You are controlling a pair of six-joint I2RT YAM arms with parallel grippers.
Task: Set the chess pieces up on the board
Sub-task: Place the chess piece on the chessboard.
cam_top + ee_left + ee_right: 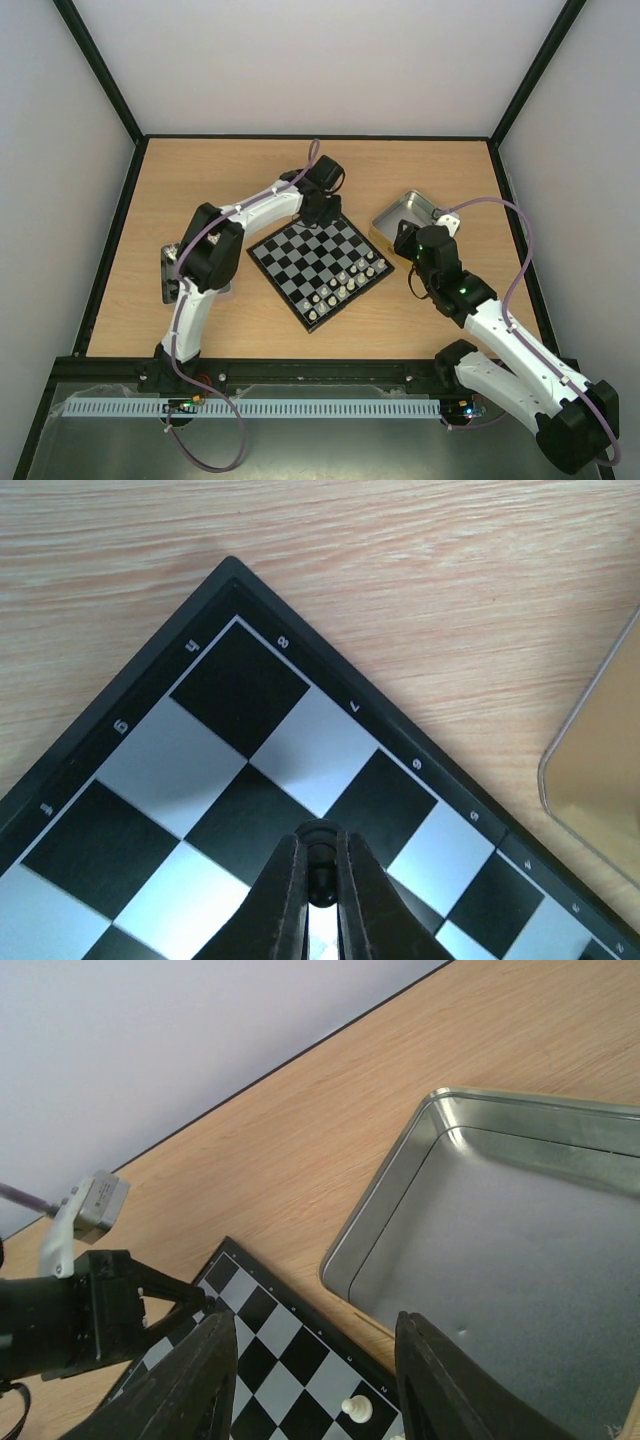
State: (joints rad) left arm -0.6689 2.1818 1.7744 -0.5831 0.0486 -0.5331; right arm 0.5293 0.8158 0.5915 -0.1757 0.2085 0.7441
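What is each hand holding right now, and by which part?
The left hand pinches a black chess piece by its sides, between the fingertips, over the board. The right hand is open and holds nothing.

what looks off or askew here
The board sits askew, turned corner-on to the table's edges, with white pieces only along its near-right side. Nothing looks spilled or damaged.

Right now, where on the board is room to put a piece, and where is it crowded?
Free: the far and left squares of the board, from the left gripper at the far corner to the left corner. Crowded: white pieces along the near-right edge.
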